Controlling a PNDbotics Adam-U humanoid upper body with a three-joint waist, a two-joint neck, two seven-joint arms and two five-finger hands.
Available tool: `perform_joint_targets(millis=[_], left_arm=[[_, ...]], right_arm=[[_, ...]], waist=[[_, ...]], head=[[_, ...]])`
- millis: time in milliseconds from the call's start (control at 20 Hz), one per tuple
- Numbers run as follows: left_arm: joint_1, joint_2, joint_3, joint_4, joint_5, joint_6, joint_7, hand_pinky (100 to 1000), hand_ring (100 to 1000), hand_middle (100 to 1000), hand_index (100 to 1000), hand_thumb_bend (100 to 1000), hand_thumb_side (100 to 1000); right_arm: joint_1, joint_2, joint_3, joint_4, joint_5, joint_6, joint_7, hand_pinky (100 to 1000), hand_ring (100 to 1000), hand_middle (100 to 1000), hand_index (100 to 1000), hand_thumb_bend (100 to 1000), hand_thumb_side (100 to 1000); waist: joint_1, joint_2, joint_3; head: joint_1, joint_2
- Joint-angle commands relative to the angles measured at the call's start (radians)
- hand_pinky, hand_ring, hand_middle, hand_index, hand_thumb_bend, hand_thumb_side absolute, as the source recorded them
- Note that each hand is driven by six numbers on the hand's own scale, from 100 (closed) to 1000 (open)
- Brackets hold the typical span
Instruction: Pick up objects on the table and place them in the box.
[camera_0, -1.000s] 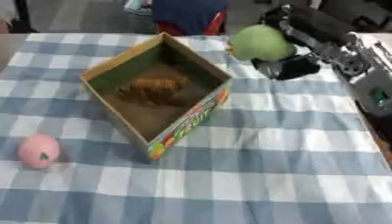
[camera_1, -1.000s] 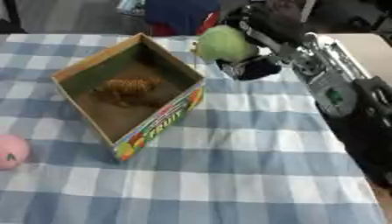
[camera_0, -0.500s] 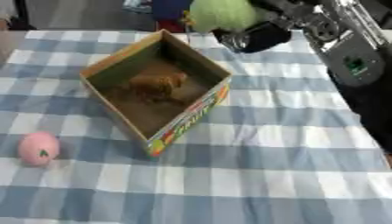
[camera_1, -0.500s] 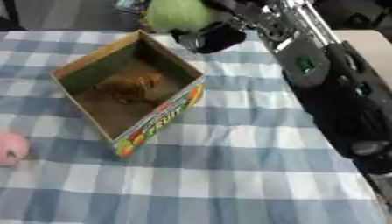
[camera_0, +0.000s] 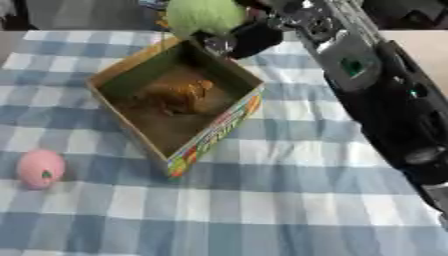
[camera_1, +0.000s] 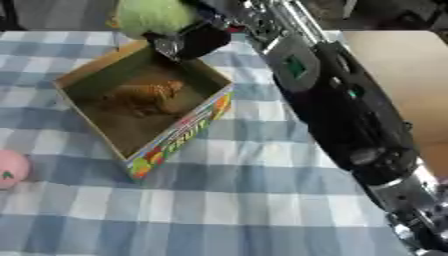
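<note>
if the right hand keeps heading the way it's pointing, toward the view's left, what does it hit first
Probably nothing: the right hand, curled round the round green fruit, looks to be above the open cardboard box's far corner, though height is hard to judge.

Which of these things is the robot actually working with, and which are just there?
Part of the job: green ball in the right hand; cardboard box.
Just there: brown object inside the box; pink ball; checked tablecloth.
</note>
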Motion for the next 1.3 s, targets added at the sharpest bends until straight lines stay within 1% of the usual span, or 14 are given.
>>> perform_joint_targets(millis=[50, 250, 450, 550, 600, 700, 900, 950, 1050, 1100, 1150, 1200, 1250, 1300], left_arm=[[-0.008, 0.015, 0.009, -0.018, 0.004, -0.005, 0.000, 340, 708, 658, 868, 653, 981], [-0.008, 0.013, 0.009, -0.018, 0.006, -0.007, -0.001, 341, 707, 658, 868, 652, 982], [-0.008, 0.011, 0.011, -0.018, 0.006, -0.008, 0.001, 342, 707, 658, 868, 652, 981], [-0.008, 0.011, 0.012, -0.018, 0.007, -0.009, 0.002, 342, 707, 658, 868, 652, 980], [-0.008, 0.010, 0.012, -0.018, 0.007, -0.009, 0.003, 343, 707, 658, 868, 652, 981], [-0.007, 0.009, 0.012, -0.018, 0.006, -0.009, 0.003, 343, 707, 658, 868, 651, 980], [-0.006, 0.007, 0.012, -0.018, 0.006, -0.010, 0.003, 344, 707, 658, 868, 650, 981], [-0.005, 0.007, 0.012, -0.018, 0.006, -0.010, 0.003, 344, 707, 659, 868, 650, 981], [-0.004, 0.006, 0.013, -0.018, 0.006, -0.010, 0.003, 344, 706, 659, 868, 650, 981], [-0.004, 0.005, 0.013, -0.018, 0.005, -0.010, 0.003, 345, 706, 659, 868, 650, 981], [-0.004, 0.005, 0.013, -0.018, 0.005, -0.010, 0.004, 345, 706, 659, 868, 650, 981], [-0.004, 0.005, 0.014, -0.018, 0.005, -0.010, 0.004, 345, 706, 659, 868, 650, 981], [-0.004, 0.004, 0.014, -0.018, 0.005, -0.010, 0.004, 345, 706, 659, 869, 649, 981], [-0.003, 0.004, 0.014, -0.018, 0.005, -0.010, 0.005, 346, 706, 659, 869, 649, 981]], right_arm=[[-0.030, 0.023, 0.004, 0.035, 0.030, -0.013, 0.013, 592, 653, 464, 678, 100, 436], [-0.031, 0.055, 0.024, 0.099, 0.067, -0.041, 0.029, 592, 665, 477, 686, 100, 450], [-0.023, 0.072, 0.038, 0.156, 0.104, -0.076, 0.052, 598, 688, 502, 706, 100, 479], [-0.019, 0.076, 0.043, 0.181, 0.123, -0.094, 0.063, 606, 706, 521, 726, 100, 501], [-0.017, 0.078, 0.044, 0.192, 0.131, -0.103, 0.067, 615, 723, 539, 749, 100, 535], [-0.015, 0.081, 0.046, 0.211, 0.149, -0.120, 0.075, 626, 739, 555, 765, 100, 561], [-0.015, 0.086, 0.043, 0.237, 0.186, -0.137, 0.078, 646, 767, 616, 827, 100, 610], [-0.015, 0.087, 0.043, 0.241, 0.194, -0.140, 0.080, 652, 775, 635, 850, 100, 631], [-0.014, 0.088, 0.042, 0.248, 0.210, -0.146, 0.089, 672, 800, 699, 908, 100, 711], [-0.013, 0.089, 0.041, 0.250, 0.216, -0.148, 0.095, 685, 817, 748, 945, 100, 764], [-0.012, 0.089, 0.039, 0.251, 0.219, -0.149, 0.100, 701, 838, 790, 975, 159, 800], [-0.010, 0.089, 0.036, 0.251, 0.221, -0.149, 0.104, 701, 838, 790, 975, 159, 800], [-0.009, 0.088, 0.032, 0.248, 0.218, -0.146, 0.106, 729, 870, 853, 1000, 296, 843], [-0.007, 0.088, 0.027, 0.243, 0.212, -0.141, 0.103, 745, 885, 875, 1000, 367, 863]], waist=[[0.005, -0.014, 0.005], [0.006, -0.012, 0.013], [0.007, -0.012, 0.016], [0.007, -0.011, 0.016], [0.008, -0.011, 0.016], [0.009, -0.011, 0.017], [0.010, -0.011, 0.016], [0.010, -0.011, 0.016], [0.011, -0.011, 0.016], [0.011, -0.011, 0.016], [0.011, -0.011, 0.015], [0.012, -0.011, 0.015], [0.012, -0.011, 0.015], [0.013, -0.011, 0.014]], head=[[-0.007, -0.018], [-0.012, -0.023], [-0.010, -0.028], [-0.010, -0.029], [-0.009, -0.030], [-0.008, -0.032], [-0.008, -0.034], [-0.008, -0.035], [-0.008, -0.036], [-0.008, -0.036], [-0.007, -0.036], [-0.007, -0.036], [-0.006, -0.037], [-0.005, -0.037]])
